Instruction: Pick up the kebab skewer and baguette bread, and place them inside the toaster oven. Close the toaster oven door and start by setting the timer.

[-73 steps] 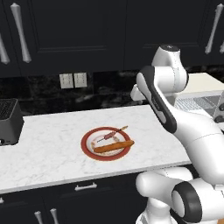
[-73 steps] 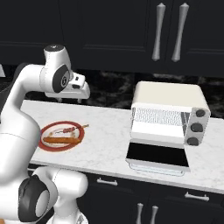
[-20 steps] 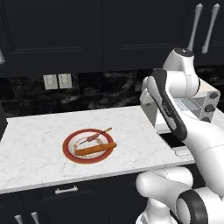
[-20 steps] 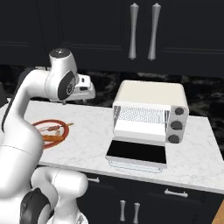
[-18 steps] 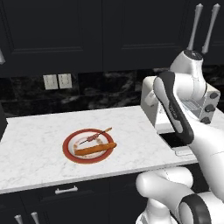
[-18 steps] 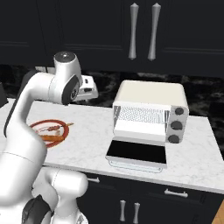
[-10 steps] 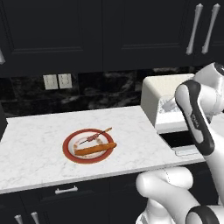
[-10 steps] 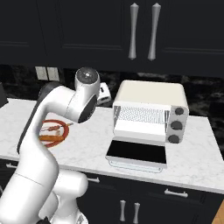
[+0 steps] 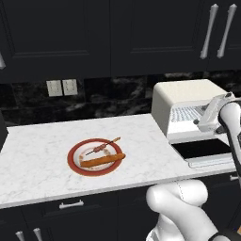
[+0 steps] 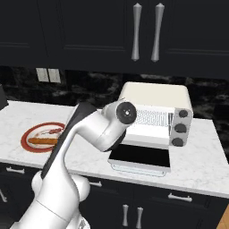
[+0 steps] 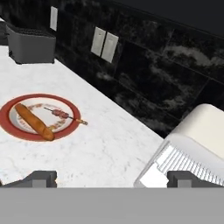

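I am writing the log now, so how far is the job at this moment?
Done: only the oven door lies open. In hand: nothing; the gripper is open and empty, high over the counter. Left: the skewer and bread lie on the plate; loading, closing, timer.

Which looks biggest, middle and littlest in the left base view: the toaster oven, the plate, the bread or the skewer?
1. toaster oven
2. plate
3. baguette bread
4. kebab skewer, nearly as long as the bread but much thinner.
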Controlling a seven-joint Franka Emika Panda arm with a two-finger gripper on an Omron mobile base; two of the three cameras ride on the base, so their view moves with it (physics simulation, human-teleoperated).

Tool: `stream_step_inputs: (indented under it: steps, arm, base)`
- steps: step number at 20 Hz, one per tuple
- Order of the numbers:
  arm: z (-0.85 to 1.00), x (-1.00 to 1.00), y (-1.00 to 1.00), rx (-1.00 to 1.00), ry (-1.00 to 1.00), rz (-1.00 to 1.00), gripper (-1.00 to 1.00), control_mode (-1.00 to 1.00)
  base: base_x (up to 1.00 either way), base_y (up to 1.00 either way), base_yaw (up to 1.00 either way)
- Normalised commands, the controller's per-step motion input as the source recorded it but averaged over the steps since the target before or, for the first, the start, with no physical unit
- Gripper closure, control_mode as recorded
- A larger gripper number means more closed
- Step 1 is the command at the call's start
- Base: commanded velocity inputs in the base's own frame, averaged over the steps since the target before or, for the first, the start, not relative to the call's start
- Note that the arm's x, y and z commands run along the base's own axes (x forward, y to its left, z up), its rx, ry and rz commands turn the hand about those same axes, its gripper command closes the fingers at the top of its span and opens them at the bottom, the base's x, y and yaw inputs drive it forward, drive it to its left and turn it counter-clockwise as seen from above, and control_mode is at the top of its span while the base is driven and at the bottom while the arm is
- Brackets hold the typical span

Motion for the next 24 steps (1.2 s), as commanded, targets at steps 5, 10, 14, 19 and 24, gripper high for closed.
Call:
stream_step_inputs:
  steps: [5, 10, 14, 19, 24]
  arm:
    - [-0.22, 0.00, -0.47, 0.01, -0.22, 0.10, -1.00, -1.00]
    - [-0.14, 0.17, -0.43, 0.07, 0.01, 0.04, -1.00, -1.00]
    - [-0.14, 0.34, -0.27, 0.00, 0.11, 0.00, -1.00, -1.00]
    - [-0.27, 0.20, -0.31, 0.01, 0.03, 0.02, -1.00, -1.00]
    - [-0.34, 0.16, -0.15, 0.00, -0.07, 0.01, -1.00, -1.00]
  base:
    - [0.00, 0.00, 0.00]
    - [0.00, 0.00, 0.00]
    - [0.00, 0.00, 0.00]
    - [0.00, 0.00, 0.00]
    - [0.00, 0.00, 0.00]
